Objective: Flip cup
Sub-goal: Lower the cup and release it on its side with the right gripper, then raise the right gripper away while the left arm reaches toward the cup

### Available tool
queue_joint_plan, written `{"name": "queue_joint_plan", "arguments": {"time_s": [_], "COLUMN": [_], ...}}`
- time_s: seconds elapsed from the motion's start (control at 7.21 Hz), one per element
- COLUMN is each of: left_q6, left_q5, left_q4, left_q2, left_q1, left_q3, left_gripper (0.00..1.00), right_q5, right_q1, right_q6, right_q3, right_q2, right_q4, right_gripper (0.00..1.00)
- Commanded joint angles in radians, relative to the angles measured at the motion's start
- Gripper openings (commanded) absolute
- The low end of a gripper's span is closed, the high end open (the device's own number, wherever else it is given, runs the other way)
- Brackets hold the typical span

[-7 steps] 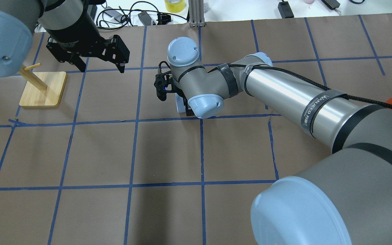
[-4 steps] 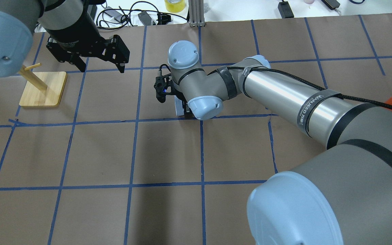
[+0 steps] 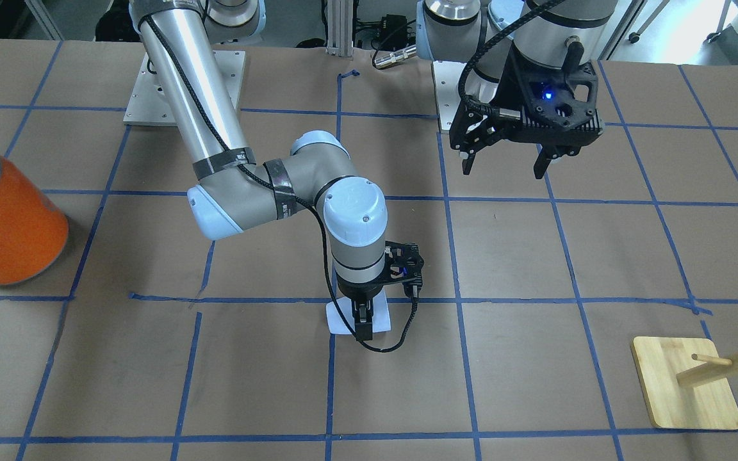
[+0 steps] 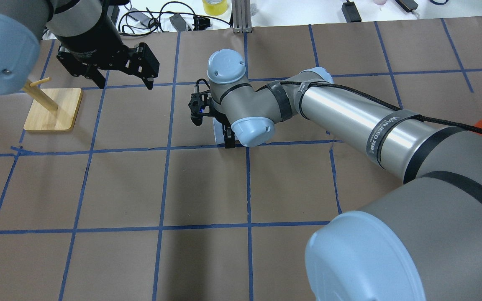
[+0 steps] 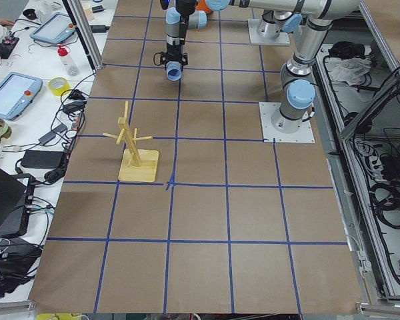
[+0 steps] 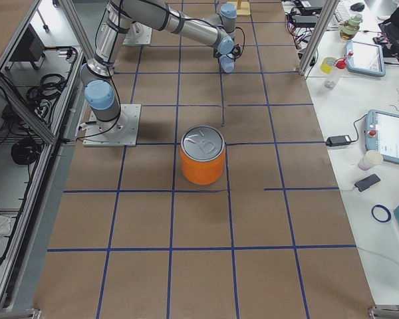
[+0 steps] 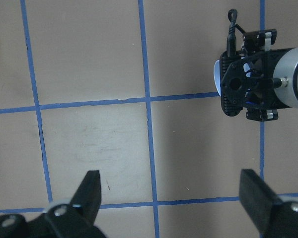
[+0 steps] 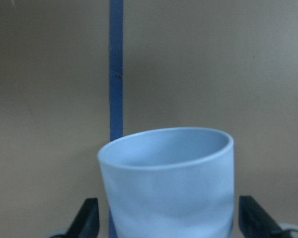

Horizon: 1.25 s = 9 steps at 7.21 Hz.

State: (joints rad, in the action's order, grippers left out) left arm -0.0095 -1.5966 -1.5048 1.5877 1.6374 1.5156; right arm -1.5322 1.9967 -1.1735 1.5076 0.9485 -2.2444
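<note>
The pale blue cup [image 8: 169,183] fills the right wrist view, its rim at the far end and its darker inside showing. My right gripper [image 8: 169,218] points down over it and is open. Its fingers [image 8: 88,218] stand close on either side of the cup; I cannot tell if they touch it. In the front view the cup [image 3: 340,320] sits low at the table's middle, behind the right gripper [image 3: 364,330]. From overhead only a sliver of the cup [image 4: 216,127] shows beside the gripper [image 4: 228,142]. My left gripper [image 4: 126,83] hangs open and empty at the far left, also seen in the front view [image 3: 503,171].
A large orange can [image 3: 7,224] with a silver top stands on my right side of the table. A wooden peg stand [image 4: 52,108] sits on my left, near the left gripper. A black cable [image 3: 388,346] loops beside the right gripper.
My right wrist has barely moved. The left arm has not moved.
</note>
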Motion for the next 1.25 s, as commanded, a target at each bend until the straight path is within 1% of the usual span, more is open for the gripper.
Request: {"name": "queue_joint_plan", "arguments": {"time_s": [0.0, 0.28, 0.42, 0.55, 0.69, 0.83, 0.97, 1.11], "left_q6": [-0.001, -0.001, -0.001, -0.004, -0.004, -0.013, -0.012, 0.000], "left_q5": [0.003, 0.004, 0.004, 0.059, 0.087, 0.096, 0.159, 0.313], "left_q4": [0.000, -0.003, -0.008, 0.003, 0.000, 0.012, 0.031, 0.061], "left_q2": [-0.002, -0.006, -0.020, -0.031, -0.028, -0.009, -0.002, 0.003], "left_q1": [-0.002, -0.005, -0.005, -0.007, -0.008, -0.022, -0.078, -0.127], "left_q3": [0.000, 0.000, 0.003, 0.000, 0.011, 0.034, 0.075, 0.131], "left_gripper": [1.00, 1.00, 1.00, 1.00, 1.00, 1.00, 1.00, 1.00], "right_q5": [0.001, 0.000, 0.000, 0.000, -0.008, -0.016, -0.016, -0.013], "right_q1": [-0.004, -0.015, -0.030, -0.042, -0.051, -0.076, -0.122, -0.172], "right_q6": [0.003, 0.038, 0.046, 0.075, 0.136, 0.149, 0.206, 0.297], "right_q3": [0.002, 0.000, 0.000, 0.000, 0.002, 0.003, 0.003, 0.003], "right_q2": [0.135, 0.308, 0.381, 0.445, 0.507, 0.547, 0.558, 0.562], "right_q4": [0.145, 0.352, 0.426, 0.475, 0.546, 0.580, 0.601, 0.595], "right_gripper": [1.00, 1.00, 1.00, 1.00, 1.00, 1.00, 1.00, 1.00]}}
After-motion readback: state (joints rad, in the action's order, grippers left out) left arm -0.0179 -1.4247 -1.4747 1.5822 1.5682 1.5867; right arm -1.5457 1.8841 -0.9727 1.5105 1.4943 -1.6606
